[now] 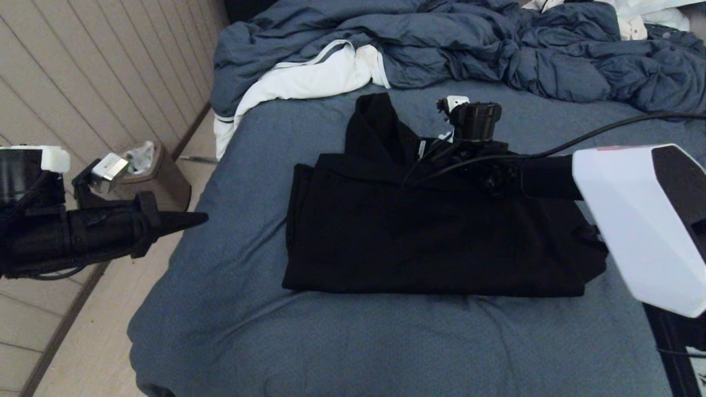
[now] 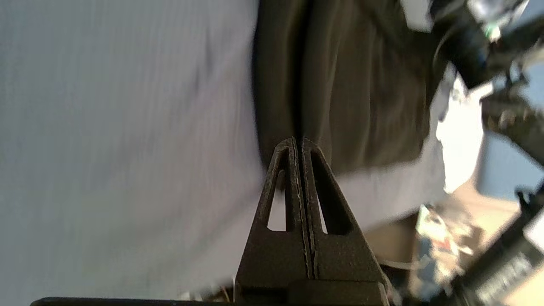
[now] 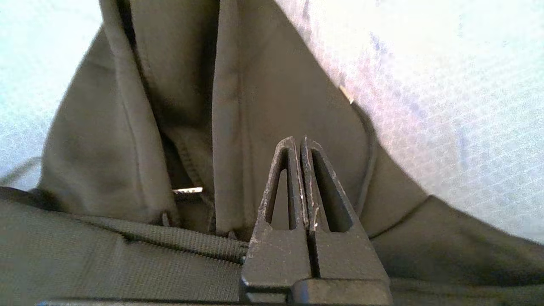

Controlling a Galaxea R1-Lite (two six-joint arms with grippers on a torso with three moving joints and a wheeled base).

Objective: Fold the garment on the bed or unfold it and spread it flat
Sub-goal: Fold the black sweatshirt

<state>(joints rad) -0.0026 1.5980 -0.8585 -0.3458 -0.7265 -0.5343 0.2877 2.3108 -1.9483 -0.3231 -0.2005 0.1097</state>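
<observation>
The garment (image 1: 430, 237), a black hoodie, lies folded into a rectangle in the middle of the bed (image 1: 386, 347). Its hood (image 1: 380, 132) sticks out at the far side. My right arm reaches in from the right over the garment's far edge. The right gripper (image 3: 297, 140) is shut with nothing in it and hovers just over the hood (image 3: 255, 93), past the ribbed hem (image 3: 127, 242) and a zipper pull (image 3: 187, 190). My left gripper (image 1: 203, 219) is shut and empty. It points at the bed from beyond its left edge, level with the garment (image 2: 340, 85).
A crumpled blue-grey duvet (image 1: 496, 49) and a white cloth with a grey stripe (image 1: 309, 77) lie across the bed's far end. A brown waste bin (image 1: 157, 179) stands on the floor left of the bed, by the panelled wall (image 1: 99, 71).
</observation>
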